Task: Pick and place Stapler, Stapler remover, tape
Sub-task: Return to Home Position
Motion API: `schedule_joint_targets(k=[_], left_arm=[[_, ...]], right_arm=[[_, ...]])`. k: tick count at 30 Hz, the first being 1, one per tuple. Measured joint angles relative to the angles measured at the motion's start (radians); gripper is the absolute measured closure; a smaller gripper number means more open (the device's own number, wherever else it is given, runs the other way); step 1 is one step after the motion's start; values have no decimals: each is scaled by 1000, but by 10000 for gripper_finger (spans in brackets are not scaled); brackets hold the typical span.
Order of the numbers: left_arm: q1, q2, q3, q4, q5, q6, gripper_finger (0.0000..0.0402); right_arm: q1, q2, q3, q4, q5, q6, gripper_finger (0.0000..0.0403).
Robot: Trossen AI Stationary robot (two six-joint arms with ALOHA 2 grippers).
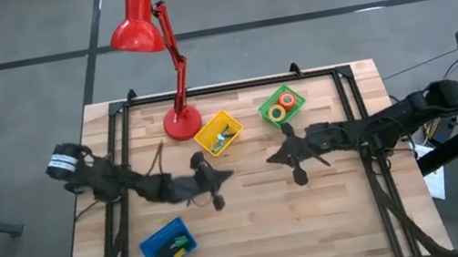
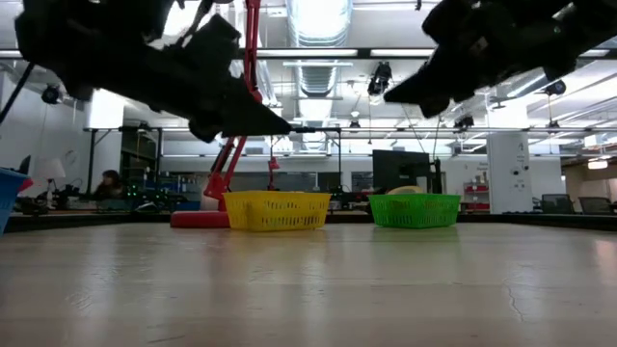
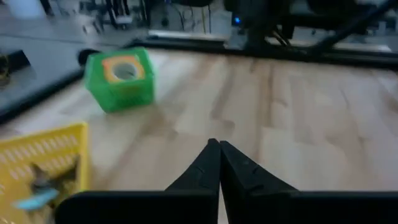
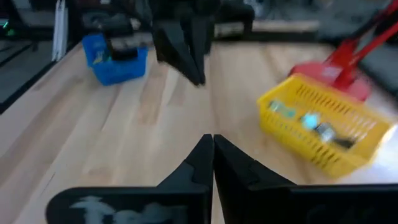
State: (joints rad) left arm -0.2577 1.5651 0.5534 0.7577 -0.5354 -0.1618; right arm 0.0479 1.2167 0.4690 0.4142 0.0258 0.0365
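While both jaws hang closed, stapler [image 1: 165,247] in blue bin [image 1: 147,250], apart from both.

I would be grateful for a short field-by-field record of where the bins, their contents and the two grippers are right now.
left gripper: shut, empty, over bare wood mid-table
right gripper: shut, empty, facing the left one
blue bin: on the left arm's side; holds dark, green and yellow items
green bin: far side; holds tape rolls
yellow bin: beside the red lamp; holds small items
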Motion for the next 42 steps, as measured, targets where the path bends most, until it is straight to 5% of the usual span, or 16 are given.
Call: schedule_joint_targets(k=[4, 12, 25, 42], left_arm=[[69, -74, -67, 63, 67, 30, 397], [81, -415, -255, 69, 124, 32, 392], [79, -845, -528, 62, 200, 4, 396], [80, -1208, -544, -190, 255, 48, 387]], right_arm=[[-20, -93, 0, -45, 27, -34, 395], [-36, -338, -10, -271, 22, -93, 394], [-36, -603, -238, -206, 17, -69, 394], [-152, -810, -368, -199, -150, -38, 394]])
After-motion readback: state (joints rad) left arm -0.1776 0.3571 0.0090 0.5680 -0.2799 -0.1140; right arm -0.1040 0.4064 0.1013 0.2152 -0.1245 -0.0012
